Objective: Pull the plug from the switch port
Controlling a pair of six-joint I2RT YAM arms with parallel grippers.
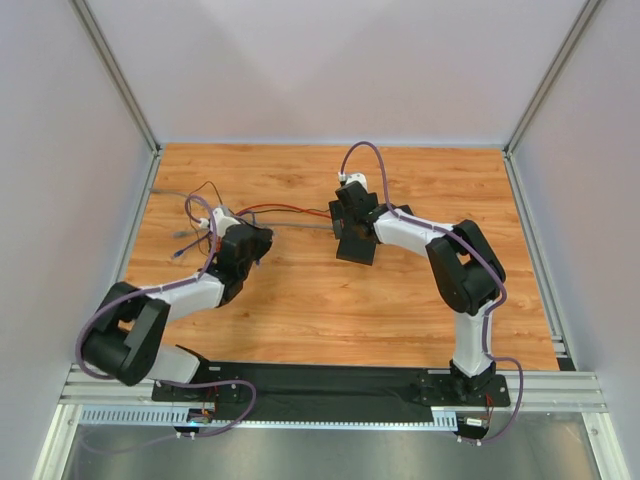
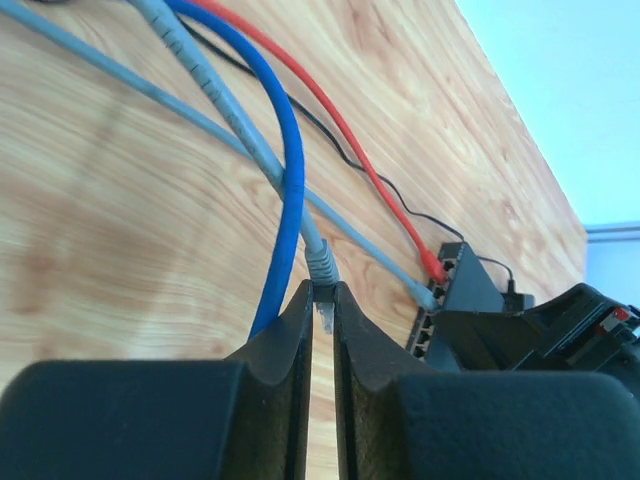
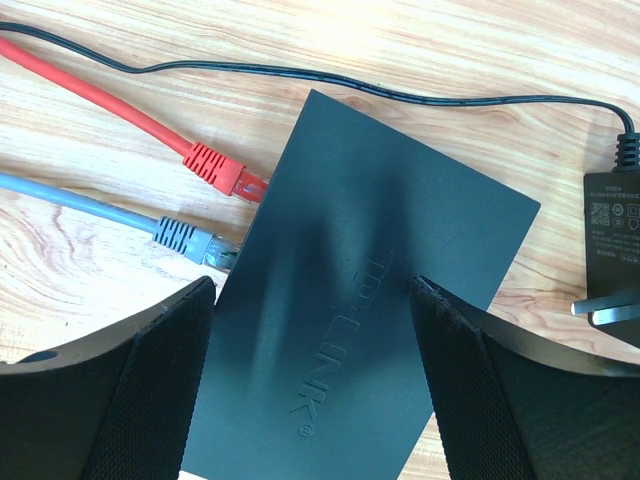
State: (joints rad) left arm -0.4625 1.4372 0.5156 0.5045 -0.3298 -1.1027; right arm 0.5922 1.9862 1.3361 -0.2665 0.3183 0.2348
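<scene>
— While the left tool [image 2: 322,292] is pinched almost shut on the loose grey plug [image 2: 322,268], what worries you?
— The hold. Only the fingertips grip it, near its clear tip, so a sideways tug could twist it free. And the blue cable [image 2: 290,180] lies against its lead; drawing back might drag that along.
— Where's the switch [image 3: 360,300]?
— Flat on the surface [image 3: 80,300], well apart from that plug, under the right tool [image 3: 312,285], whose jaws stand wide on either side of it. I can't tell whether they touch it.
— So nothing clamps it?
— I judge not. The red plug [image 3: 222,172] and second grey plug [image 3: 188,238] sit in its ports; a snagged lead could slide the box away from the power adapter [image 3: 615,210].
</scene>
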